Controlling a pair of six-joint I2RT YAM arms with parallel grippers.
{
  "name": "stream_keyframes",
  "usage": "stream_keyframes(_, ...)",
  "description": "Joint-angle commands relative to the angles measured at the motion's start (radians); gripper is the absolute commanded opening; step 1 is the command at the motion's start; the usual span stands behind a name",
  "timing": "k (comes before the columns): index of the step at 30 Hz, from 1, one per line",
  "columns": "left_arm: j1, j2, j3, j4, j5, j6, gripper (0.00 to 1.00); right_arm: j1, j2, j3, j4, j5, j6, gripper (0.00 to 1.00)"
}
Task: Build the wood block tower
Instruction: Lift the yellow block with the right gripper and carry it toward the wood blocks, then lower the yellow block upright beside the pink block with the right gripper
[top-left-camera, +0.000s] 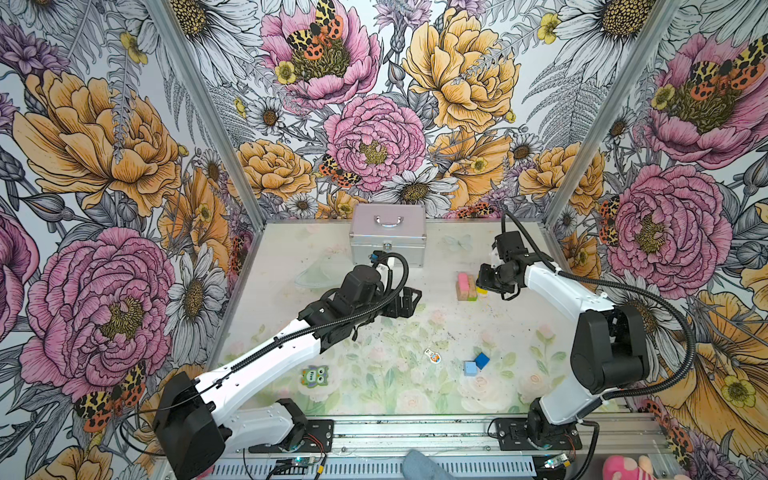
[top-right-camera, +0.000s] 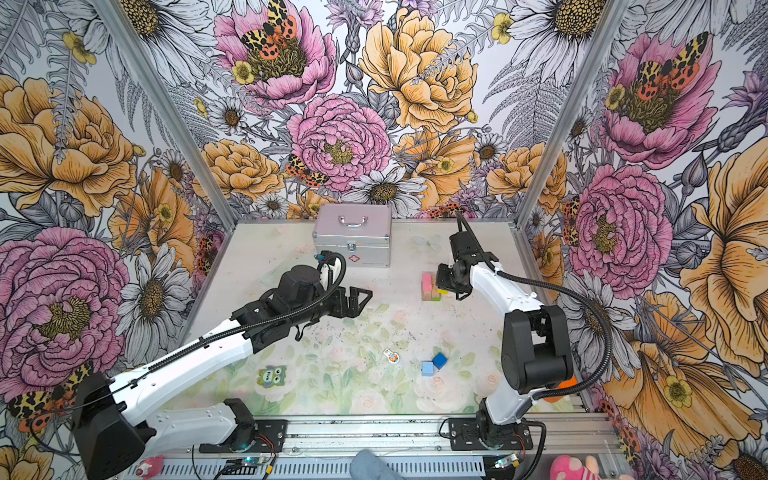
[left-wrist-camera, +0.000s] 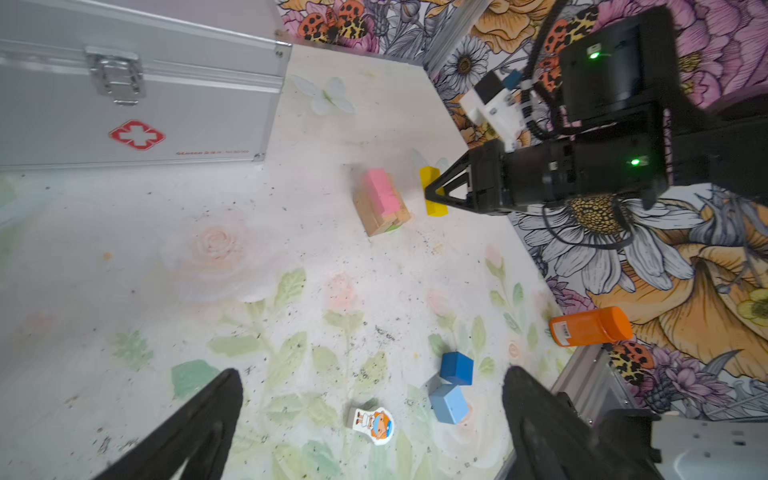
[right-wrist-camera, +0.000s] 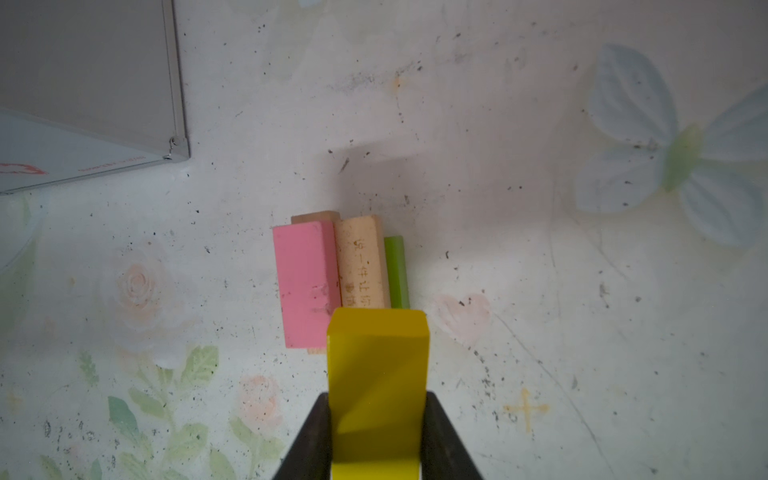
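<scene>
- Yellow block (right-wrist-camera: 376, 357) is clamped between the fingers of the right hand (left-wrist-camera: 432, 193), right beside the tower (top-left-camera: 465, 286)
- tower: a pink block (right-wrist-camera: 307, 282) lying on tan blocks (right-wrist-camera: 361, 262), a green block (right-wrist-camera: 397, 270) low at its side, on the desk (top-left-camera: 374, 332) near the silver case (top-left-camera: 388, 237)
- left hand (left-wrist-camera: 374, 374) is spread wide and holds nothing, over the middle of the desk
- dark blue cube (top-left-camera: 482, 360) and light blue cube (top-left-camera: 470, 368) lie touching near the front edge
</scene>
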Motion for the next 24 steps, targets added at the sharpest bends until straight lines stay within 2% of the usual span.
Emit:
stream_keyframes(1, -0.009, 0.050, 0.066, 0.032, 0.074, 0.051, 0.99, -0.010, 0.040, 0.052, 0.023, -0.035, -0.055, 0.29)
stream_keyframes(7, -0.009, 0.114, 0.125, 0.027, 0.092, 0.067, 0.99, -0.022, 0.092, 0.096, 0.023, -0.075, -0.099, 0.29)
stream_keyframes(24, -0.001, 0.145, 0.132, 0.034, 0.088, 0.061, 0.99, -0.071, 0.162, 0.116, 0.021, -0.153, -0.169, 0.29)
